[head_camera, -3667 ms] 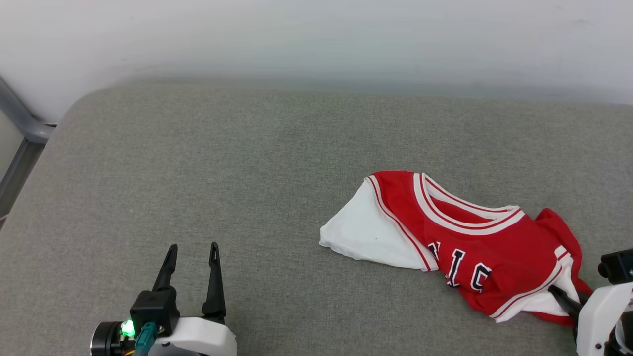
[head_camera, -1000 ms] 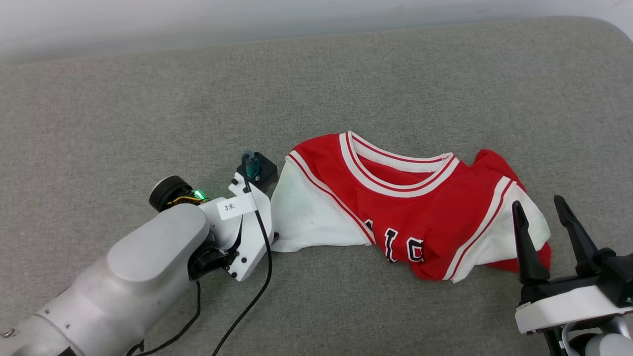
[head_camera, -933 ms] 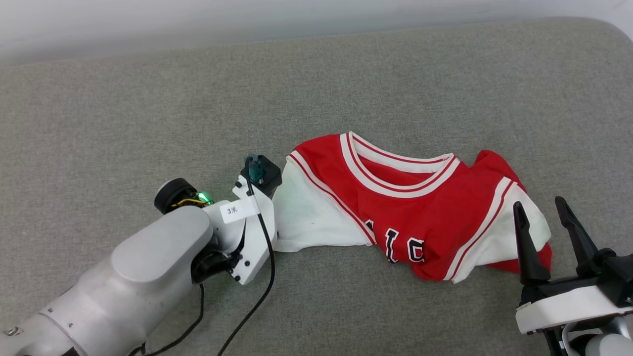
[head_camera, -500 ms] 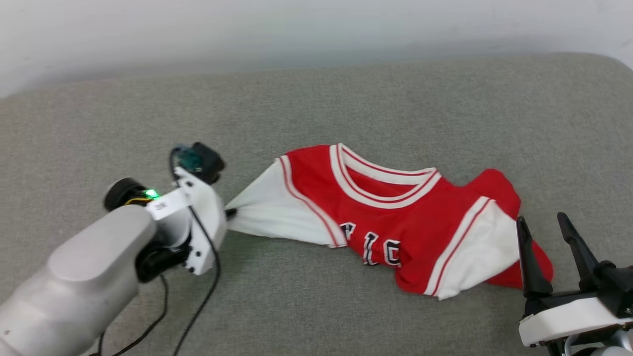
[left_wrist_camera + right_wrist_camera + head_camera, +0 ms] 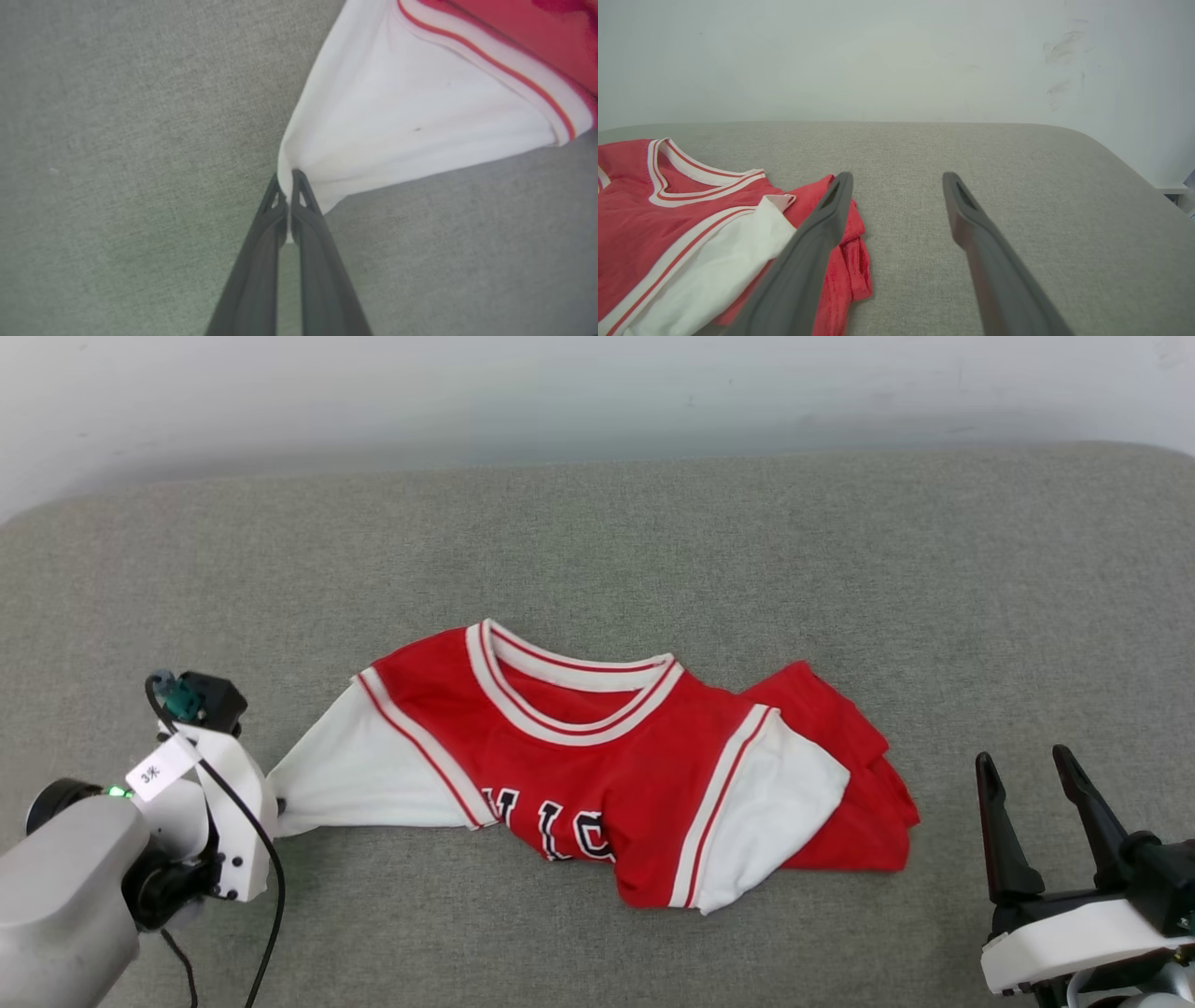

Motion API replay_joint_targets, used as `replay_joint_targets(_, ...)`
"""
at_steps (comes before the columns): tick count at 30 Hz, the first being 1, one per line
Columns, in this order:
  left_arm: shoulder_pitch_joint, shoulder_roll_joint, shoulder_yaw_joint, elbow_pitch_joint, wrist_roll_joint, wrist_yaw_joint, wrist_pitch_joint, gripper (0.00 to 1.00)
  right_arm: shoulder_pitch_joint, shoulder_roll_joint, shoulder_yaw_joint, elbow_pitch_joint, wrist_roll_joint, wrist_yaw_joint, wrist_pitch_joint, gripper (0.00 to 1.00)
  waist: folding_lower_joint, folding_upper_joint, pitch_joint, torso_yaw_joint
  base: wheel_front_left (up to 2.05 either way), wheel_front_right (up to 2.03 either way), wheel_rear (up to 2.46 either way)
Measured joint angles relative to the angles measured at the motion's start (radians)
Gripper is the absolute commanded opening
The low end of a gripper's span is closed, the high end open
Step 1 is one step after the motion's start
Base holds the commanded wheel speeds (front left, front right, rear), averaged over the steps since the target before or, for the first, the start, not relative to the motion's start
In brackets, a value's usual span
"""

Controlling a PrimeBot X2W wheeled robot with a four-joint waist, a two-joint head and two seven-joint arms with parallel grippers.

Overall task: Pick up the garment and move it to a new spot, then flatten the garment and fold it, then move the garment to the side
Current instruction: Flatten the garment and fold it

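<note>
Now left end effector [image 5: 286, 178] pinches garment [image 5: 597, 747] on grey cushion [image 5: 653, 541]; right end effector [image 5: 1022, 758] gapes.

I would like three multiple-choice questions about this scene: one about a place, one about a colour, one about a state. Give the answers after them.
1. Where does the left gripper hold the garment?
A the red hem; B the tip of a white sleeve; C the chest letters.
2. What colours has the collar?
A red and white; B blue and white; C black only.
3. How is the right gripper?
A shut on the garment; B shut on nothing; C open, apart from the garment.

Answers:
1 B, the gripper is shut on the sleeve tip.
2 A, striped bands ring the neck.
3 C, its jaws stand wide, to the right of the garment.
</note>
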Motion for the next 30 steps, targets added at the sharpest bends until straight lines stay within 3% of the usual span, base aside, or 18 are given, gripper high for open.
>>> replay_joint_targets(7,0.028,-0.042,-0.001,0.078,-0.012,-0.007,-0.041,0.0,-0.002,-0.005,0.002,0.01,0.0,0.0,0.012,1.0,0.0,0.0,-0.01,-0.003,0.0,0.0,0.0)
replay_joint_targets(8,0.028,-0.05,-0.002,0.085,-0.007,-0.007,-0.062,0.12,-0.002,-0.007,0.002,0.01,0.001,0.0,0.013,1.0,0.0,0.0001,-0.014,-0.002,0.0,0.0,0.0)
replay_joint_targets(9,0.028,-0.055,-0.002,0.092,0.005,-0.007,-0.086,0.75,-0.002,-0.01,0.002,0.008,0.001,0.0,0.016,1.0,0.0,0.0,-0.019,-0.001,0.0,0.0,0.0)
replay_joint_targets(10,0.028,-0.061,-0.001,0.096,0.016,-0.004,-0.115,1.0,-0.003,-0.014,0.003,0.007,0.002,0.0,0.017,1.0,0.0,0.0,-0.024,0.0,0.0,0.0,0.0)
replay_joint_targets(14,0.028,-0.083,0.01,0.095,0.063,0.021,-0.261,1.0,-0.016,-0.039,0.002,-0.006,0.01,0.0,0.025,1.0,0.0,0.0001,-0.045,0.008,0.0,0.0,0.0)
replay_joint_targets(20,0.048,-0.106,0.048,0.039,0.106,0.1,-0.474,1.0,-0.073,-0.114,0.013,-0.039,0.03,0.0,0.055,1.0,0.0,0.0,-0.063,0.038,0.0,0.0,0.0)
replay_joint_targets(25,0.093,-0.115,0.083,-0.045,0.135,0.195,-0.598,1.0,-0.168,-0.208,0.062,-0.065,0.065,0.0,0.101,1.0,0.0,0.0,-0.069,0.066,0.0,0.0,0.0)
replay_joint_targets(30,0.156,-0.124,0.144,-0.171,0.197,0.311,-0.633,1.0,-0.274,-0.323,0.16,-0.068,0.124,0.0,0.207,1.0,0.0,0.0,-0.067,0.095,0.0,0.0,0.0)
